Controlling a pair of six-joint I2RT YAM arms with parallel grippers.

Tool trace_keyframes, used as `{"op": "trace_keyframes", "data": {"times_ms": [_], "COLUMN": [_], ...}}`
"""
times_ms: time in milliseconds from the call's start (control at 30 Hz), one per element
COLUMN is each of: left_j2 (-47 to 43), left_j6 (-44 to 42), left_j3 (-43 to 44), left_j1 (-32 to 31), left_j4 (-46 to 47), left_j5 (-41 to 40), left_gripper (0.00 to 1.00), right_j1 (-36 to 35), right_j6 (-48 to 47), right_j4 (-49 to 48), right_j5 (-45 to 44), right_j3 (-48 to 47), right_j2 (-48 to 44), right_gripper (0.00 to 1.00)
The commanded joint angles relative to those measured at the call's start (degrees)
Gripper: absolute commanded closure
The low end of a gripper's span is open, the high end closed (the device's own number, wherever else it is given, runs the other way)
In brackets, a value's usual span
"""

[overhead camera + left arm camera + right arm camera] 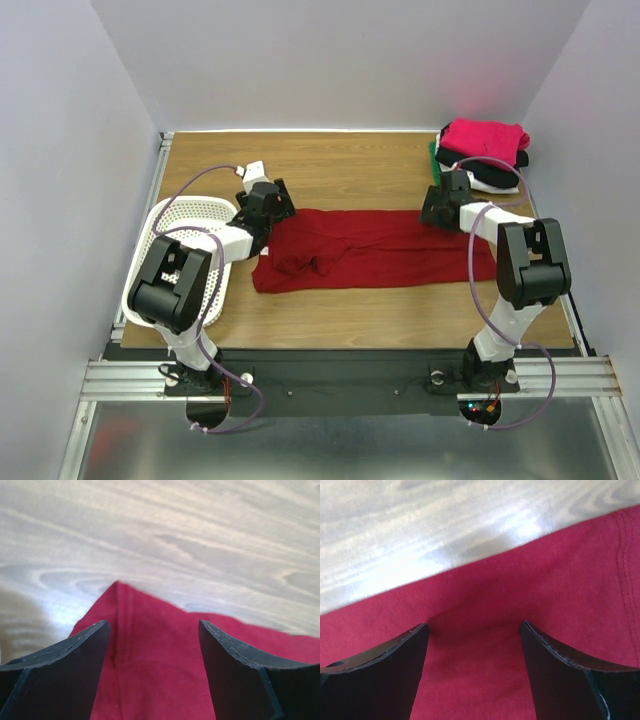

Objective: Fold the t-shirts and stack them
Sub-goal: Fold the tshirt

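Dark red cloth: the red shirt [380, 250] lies flat in a long band across the middle of the table [350, 165], with rumpled folds near its left end.
Left gripper [280, 208]: released, jaws wide apart, set over the red shirt's far left corner.
Left wrist view: the hemmed corner of the shirt points up between the two black fingers [70, 670], with bare wood beyond it. Nothing is pinched.
Right gripper [438, 208]: released, jaws wide, over the far edge of the red shirt near its right end.
Right wrist view: red cloth fills the gap between the fingers [385, 675]. The shirt's edge runs across just ahead, and a stitched seam shows at far right.
Contact: cannot tell whether either set of fingertips touches the cloth.
Stack: it sits in the far right corner of the table, just beyond the right gripper. The pink shirt [487, 135] is on top with the black shirt [516, 158] under it. The white shirt [497, 181] pokes out on the near side, and a strip of the green shirt [434, 152] shows at the left.
Basket [185, 212]: white, perforated, at the table's left edge, partly hidden by the left arm, near the red shirt's left end.
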State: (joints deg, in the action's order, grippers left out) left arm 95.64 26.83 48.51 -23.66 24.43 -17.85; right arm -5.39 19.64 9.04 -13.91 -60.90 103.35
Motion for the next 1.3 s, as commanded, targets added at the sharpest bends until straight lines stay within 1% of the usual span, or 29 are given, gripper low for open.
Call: {"op": "trace_keyframes", "data": {"times_ms": [0, 67, 100, 167, 200, 267, 300, 367, 400, 467, 600, 767, 1033, 1267], "left_j2": [-3.1, -4.0, -4.4, -4.7, -4.7, -4.5, -4.2, -3.1, -2.6, -1.0, 1.8, 3.6, 4.7, 5.4], "left_j6": [-1.6, -1.6, -1.3, -0.7, 0.0, 0.8, 1.3, 2.4, 2.5, 2.5, 2.3, 1.3, -0.4, -1.0], "left_j3": [2.7, 2.1, 1.9, 0.5, 0.0, -2.1, -2.7, -4.4, -4.7, -5.1, -4.9, -3.2, -1.8, -0.6], "left_j1": [-1.3, -3.1, -3.6, -4.5, -5.2, -6.0, -6.4, -6.7, -6.7, -6.7, -6.6, -6.0, -5.0, -4.9], "left_j4": [-0.6, -0.8, -0.8, -0.7, -0.4, 1.0, 1.5, 3.1, 3.3, 3.7, 4.3, 4.3, 4.3, 4.3], "left_j5": [0.5, 0.1, 0.2, 1.5, 2.1, 3.8, 4.5, 5.9, 6.2, 6.3, 5.7, 4.8, 4.9, 5.9], "left_gripper": [0.17, 0.17, 0.17, 0.17, 0.17, 0.17, 0.17, 0.17, 0.17, 0.17, 0.17, 0.17, 0.16, 0.17], "right_j1": [-2.2, -4.3, -6.6, -9.3, -12.2, -15.2, -17.8, -20.1, -21.9, -23.8, -29.8, -35.5, -39.1, -40.1], "right_j6": [-0.3, -0.4, -0.4, -0.4, -0.4, -0.4, -0.4, -0.4, -0.3, -0.4, -0.4, 0.1, -0.3, -0.5], "right_j4": [3.4, 3.4, 3.4, 3.1, 2.5, 1.6, 0.1, -1.6, -3.1, -4.7, -6.6, -8.5, -8.5, -8.5], "right_j5": [-0.8, -1.9, -2.2, -1.7, -1.4, -0.5, 0.3, 4.5, 8.2, 11.6, 17.1, 18.3, 19.5, 18.8], "right_j3": [1.4, 1.4, 1.4, 1.5, 1.8, 2.5, 2.9, 4.1, 4.5, 4.6, 4.0, 2.5, 0.1, -2.1], "right_j2": [-4.4, -6.0, -7.3, -8.6, -9.6, -10.5, -11.0, -11.8, -11.9, -11.1, -8.3, -5.3, -3.0, 0.9], "right_gripper": [0.21, 0.2, 0.21, 0.2, 0.21, 0.21, 0.21, 0.21, 0.21, 0.23, 0.27, 0.29, 0.29, 0.34]}}
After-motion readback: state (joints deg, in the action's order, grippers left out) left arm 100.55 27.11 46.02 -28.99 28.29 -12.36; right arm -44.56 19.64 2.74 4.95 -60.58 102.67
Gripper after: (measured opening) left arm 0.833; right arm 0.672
